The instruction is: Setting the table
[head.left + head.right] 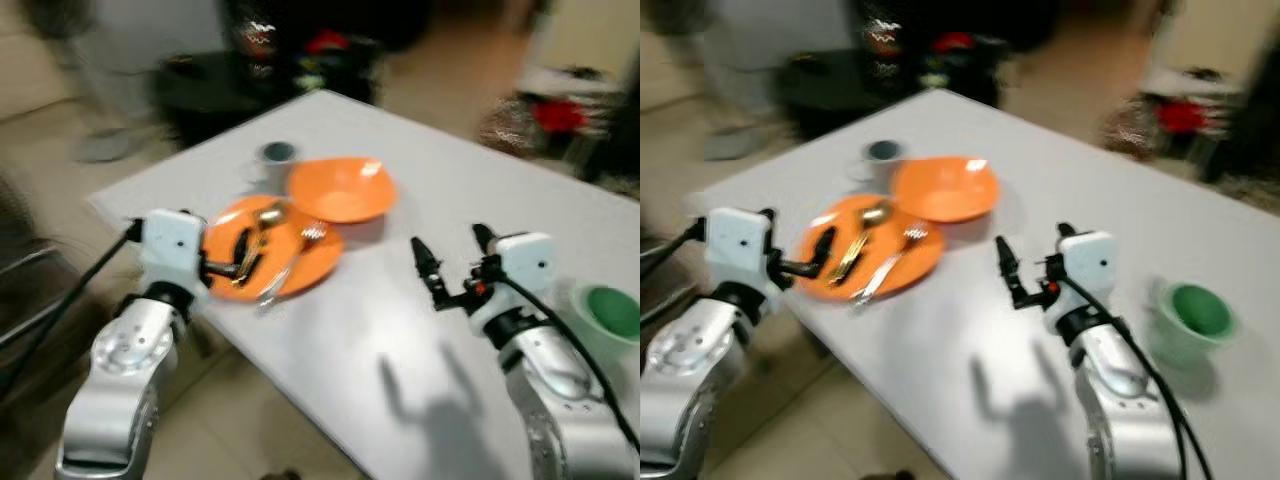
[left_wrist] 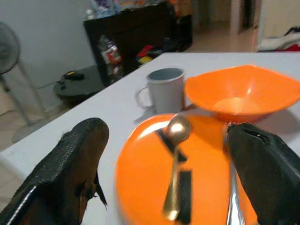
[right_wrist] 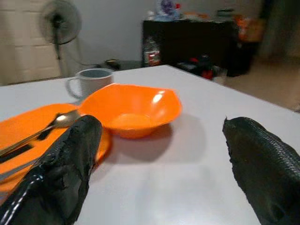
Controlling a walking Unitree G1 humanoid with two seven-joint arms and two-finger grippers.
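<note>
Spoon (image 1: 258, 240), fork (image 1: 296, 256) on plate (image 1: 312, 262); bowl (image 1: 342, 189) behind; mug (image 1: 276, 160) beyond.

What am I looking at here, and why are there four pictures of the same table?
It is a humanoid robot with two silver arms. Two pictures come from cameras in its head, looking down; the other two come from a camera on each wrist, looking along that gripper's black fingers. On the white table lie an orange plate with a spoon and fork, an orange bowl, a grey mug and a green cup. The left gripper is open over the plate; the right gripper is open above bare table. Neither holds anything.
</note>
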